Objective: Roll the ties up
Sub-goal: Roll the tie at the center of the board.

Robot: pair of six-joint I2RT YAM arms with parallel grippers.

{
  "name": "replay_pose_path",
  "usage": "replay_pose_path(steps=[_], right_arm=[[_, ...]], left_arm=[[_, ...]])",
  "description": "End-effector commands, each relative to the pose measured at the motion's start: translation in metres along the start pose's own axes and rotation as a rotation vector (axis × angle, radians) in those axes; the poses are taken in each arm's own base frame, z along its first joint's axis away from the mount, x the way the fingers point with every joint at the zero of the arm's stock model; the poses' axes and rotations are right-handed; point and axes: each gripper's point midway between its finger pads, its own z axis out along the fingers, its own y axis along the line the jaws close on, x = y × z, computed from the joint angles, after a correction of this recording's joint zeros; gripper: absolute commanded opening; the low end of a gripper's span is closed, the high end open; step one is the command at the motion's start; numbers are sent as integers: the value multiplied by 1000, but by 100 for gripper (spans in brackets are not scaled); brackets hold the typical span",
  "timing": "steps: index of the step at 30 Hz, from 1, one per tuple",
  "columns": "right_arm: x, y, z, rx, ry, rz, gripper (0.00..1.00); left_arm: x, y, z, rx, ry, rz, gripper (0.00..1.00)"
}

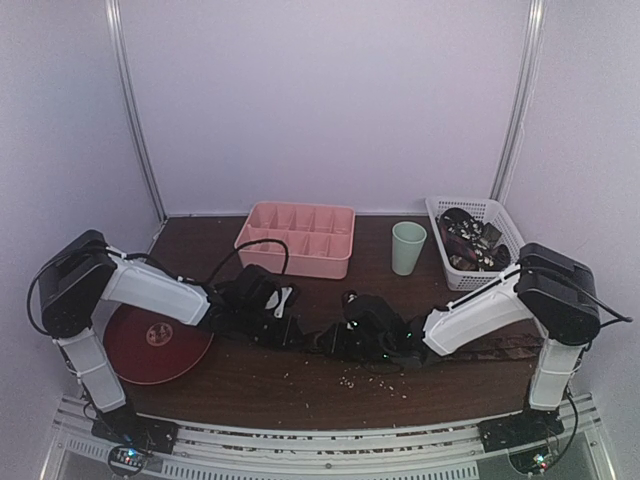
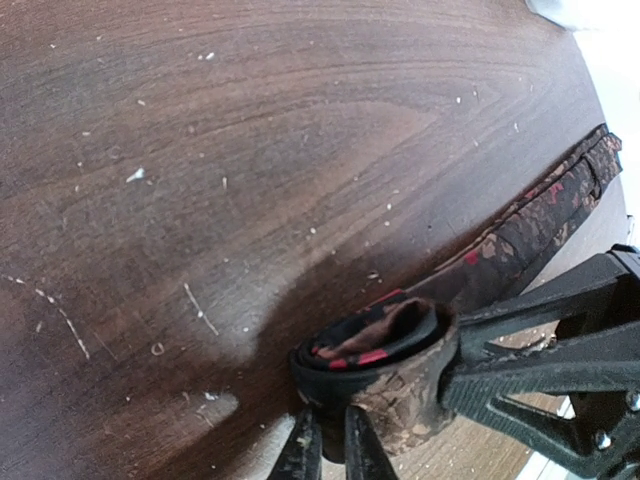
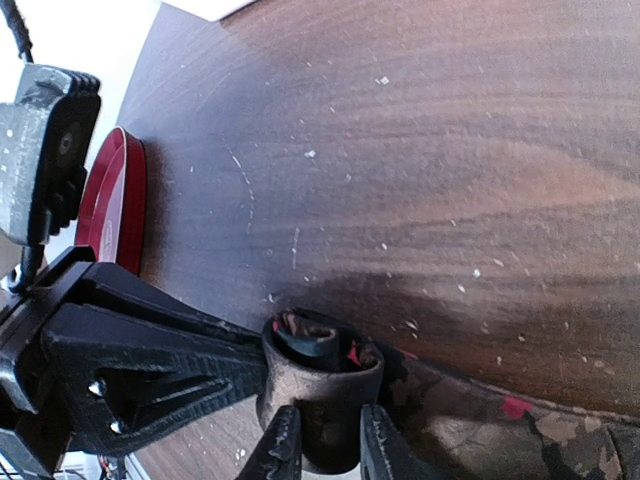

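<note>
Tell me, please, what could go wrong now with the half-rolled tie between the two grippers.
1. The left gripper and the right gripper pinch the coil only at its wall; if either slips, the soft fabric may spring loose and unroll.
2. The unrolled tail lies on the table; lifting the coil could drag it and slacken the turns.
3. Both grippers meet at one small spot, so they might collide.

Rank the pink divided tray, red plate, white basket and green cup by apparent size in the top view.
1. Pink divided tray, widest.
2. Red plate and white basket: alike; the plate is nearer and partly hidden by the left arm, so unranked.
3. Green cup, clearly smallest.
</note>
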Motion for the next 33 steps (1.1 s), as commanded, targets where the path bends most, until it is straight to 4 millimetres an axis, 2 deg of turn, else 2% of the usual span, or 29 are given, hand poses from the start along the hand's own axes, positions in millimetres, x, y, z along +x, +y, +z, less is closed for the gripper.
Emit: replay_pose_path(steps=[1,6,13,15,19,25,33], right_arm=[[4,-14,3,-6,9,64,20],[4,-25,0,0,3,84,19],[0,-22,0,-2,1,58,18],[0,-23,1,2,2,54,18],[1,-25,4,14,7,42,18],[9,-30,16,39,43,26,16],[16,-12,29,3,88,22,16]], left_arm=[[-16,-11,-7,10,-53,41,10],[-21,-19,-11,34,-63,57,12],[-24,-33,-13,107,-66,75,11],[-22,-32,-11,104,-64,74,11],[-20,-15,-11,18,-65,44,11],[-21,25,-26,-143,-97,-27,7],[-20,54,-52,-208,-137,-61,5]])
